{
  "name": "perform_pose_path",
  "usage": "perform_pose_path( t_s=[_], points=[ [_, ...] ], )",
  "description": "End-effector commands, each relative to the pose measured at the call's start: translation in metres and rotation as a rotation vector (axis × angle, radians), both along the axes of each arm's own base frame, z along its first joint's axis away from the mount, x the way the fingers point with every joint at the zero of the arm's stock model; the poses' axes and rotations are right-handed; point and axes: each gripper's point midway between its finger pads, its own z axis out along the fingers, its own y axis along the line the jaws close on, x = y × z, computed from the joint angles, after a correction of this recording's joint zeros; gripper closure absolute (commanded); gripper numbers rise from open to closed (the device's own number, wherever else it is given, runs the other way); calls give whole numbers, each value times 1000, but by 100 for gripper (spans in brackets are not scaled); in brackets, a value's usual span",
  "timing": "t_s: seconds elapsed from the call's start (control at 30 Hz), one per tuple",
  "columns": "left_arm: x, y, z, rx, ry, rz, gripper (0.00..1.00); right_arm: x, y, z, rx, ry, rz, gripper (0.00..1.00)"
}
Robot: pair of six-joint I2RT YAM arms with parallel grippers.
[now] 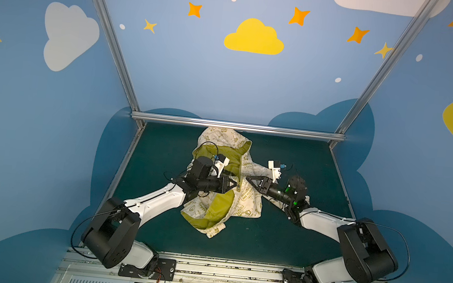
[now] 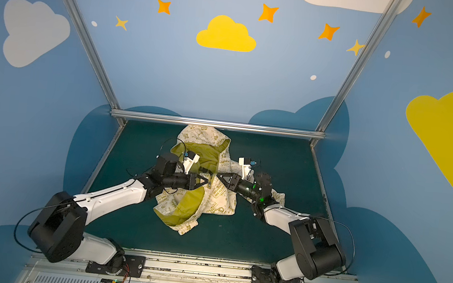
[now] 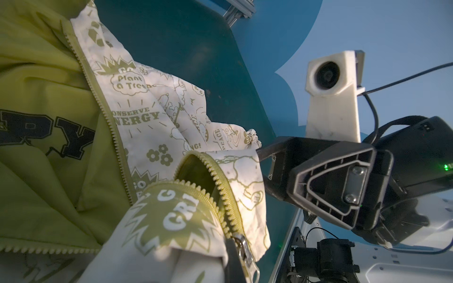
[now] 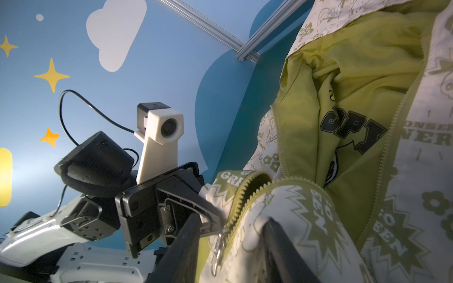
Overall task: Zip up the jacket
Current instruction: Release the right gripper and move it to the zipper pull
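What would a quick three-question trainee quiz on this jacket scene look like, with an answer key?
1. True or false: the jacket is fully zipped.
2. Which gripper is clamped on the fabric beside the zipper slider? A) left B) right C) neither
3. Fill in: the lining showing through the open front is ____ in colour.

Key:
1. False; the two rows of zipper teeth lie apart above the slider.
2. A; the left gripper pinches the fabric, while the right gripper stands open.
3. Yellow-green.
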Motion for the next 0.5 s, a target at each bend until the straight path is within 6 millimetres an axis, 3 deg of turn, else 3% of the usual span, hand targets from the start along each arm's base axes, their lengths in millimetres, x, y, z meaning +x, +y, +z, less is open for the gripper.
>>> perform_pose_path(
  t_s=[0.0,0.13,0.27,0.47],
  points=[
    [-2,-5,19,-38,1,-26,97,-8,-8,-1,-32,-21,-16,50],
    [-4,-3,26,-32,16,-21,97,-27,-26,-13,-227,-66,-42,45],
    [-5,0,28,-25,27,-8,97,-44,-50,0,-453,-240,-76,44],
    [-5,0,29,-30,27,-6,97,-69,-56,25,-753,-748,-15,44]
  ],
)
